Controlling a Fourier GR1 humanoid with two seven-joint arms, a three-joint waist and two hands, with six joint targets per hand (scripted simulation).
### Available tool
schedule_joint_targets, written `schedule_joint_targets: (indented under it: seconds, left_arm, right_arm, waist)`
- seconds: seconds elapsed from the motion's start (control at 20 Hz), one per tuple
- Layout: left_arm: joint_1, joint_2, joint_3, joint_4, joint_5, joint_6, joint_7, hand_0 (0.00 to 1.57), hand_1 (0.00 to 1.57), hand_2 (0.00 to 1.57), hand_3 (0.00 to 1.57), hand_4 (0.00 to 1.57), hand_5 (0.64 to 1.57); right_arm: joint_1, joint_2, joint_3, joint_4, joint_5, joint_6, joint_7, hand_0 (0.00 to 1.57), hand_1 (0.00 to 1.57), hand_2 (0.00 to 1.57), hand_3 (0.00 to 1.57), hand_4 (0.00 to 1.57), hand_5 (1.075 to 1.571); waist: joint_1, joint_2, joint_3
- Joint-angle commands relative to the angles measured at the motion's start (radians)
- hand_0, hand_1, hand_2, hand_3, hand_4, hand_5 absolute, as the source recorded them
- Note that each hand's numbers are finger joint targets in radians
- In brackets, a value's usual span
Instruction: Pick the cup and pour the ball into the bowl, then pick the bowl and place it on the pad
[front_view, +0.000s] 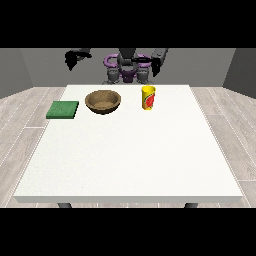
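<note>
Hand at view's right hangs in the air behind the table's far edge, above & just behind the cup, touching nothing; fingers point down but too small to tell how far open they are. Hand at view's left is also raised, off past the far-left corner of the table, holding nothing; can't tell its finger spread either. Between them sits the robot torso, dark w/ purple parts, small at the top of the view. Yellow cup stands upright on the white table, near the far edge, right of centre; it has a red & green patch on its side — looks like a printed graphic, no readable text or brand. Ball can't be seen from this angle. Brown bowl sits upright to the view's left of the cup, near but apart, inside looks speckled tan. Green pad lies flat further left, near the table's left edge, apart from the bowl. No labels or writing legible anywhere. Beyond the table: grey wood-look floor & grey walls.
</note>
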Motion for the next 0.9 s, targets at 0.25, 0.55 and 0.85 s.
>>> schedule_joint_targets:
  seconds: [0.25, 0.55, 0.85]
  left_arm:
    - [-0.181, 0.038, 0.151, 0.249, 0.035, -0.049, -0.14, 0.0, 0.0, 0.0, 0.0, 0.0, 1.473]
    - [-0.255, 0.03, 0.241, 0.492, 0.04, -0.038, -0.331, 0.0, 0.0, 0.0, 0.0, 0.0, 1.45]
    - [-0.356, 0.049, 0.332, 0.69, 0.055, 0.002, -0.405, 0.34, 0.34, 0.0, 0.0, 0.0, 1.476]
  right_arm:
    - [-0.077, -0.047, -0.077, 0.203, 0.036, 0.069, -0.195, 0.0, 0.0, 0.0, 0.0, 0.23, 1.571]
    - [-0.136, -0.131, -0.135, 0.188, -0.058, 0.14, -0.12, 0.0, 0.0, 0.0, 0.0, 0.27, 1.571]
    - [-0.122, -0.135, -0.125, 0.174, -0.06, 0.18, -0.128, 0.0, 0.0, 0.0, 0.0, 0.27, 1.569]
  waist:
    - [0.002, 0.077, 0.0]
    - [-0.047, 0.112, -0.0005]
    - [-0.1, 0.147, -0.0008]
